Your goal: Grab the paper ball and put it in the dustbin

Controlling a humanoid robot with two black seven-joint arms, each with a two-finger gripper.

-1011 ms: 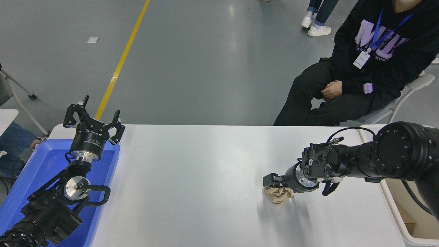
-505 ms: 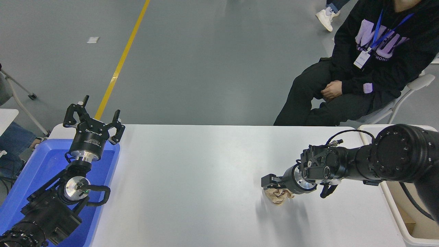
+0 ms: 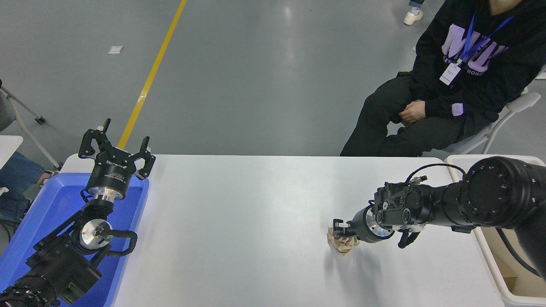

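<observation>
The right gripper (image 3: 340, 230) is closing narrowly on the paper ball (image 3: 341, 244) lying on the table (image 3: 239, 221); the left gripper (image 3: 116, 145) is parked wide open.

Black jointed arms, silver wrist rings, looping black cables, screw-studded housings

Dustbin (image 3: 490, 264) cut by right edge (paper ball (image 3: 342, 245) half-covered)

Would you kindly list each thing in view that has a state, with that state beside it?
paper ball: crumpled, on the table, right gripper closed on its top.
right gripper: shut on the paper ball.
left gripper: open, empty, parked above the blue tray.
dustbin: upright, open-topped, at the table's right end.
person: seated, hands clasped.
</observation>
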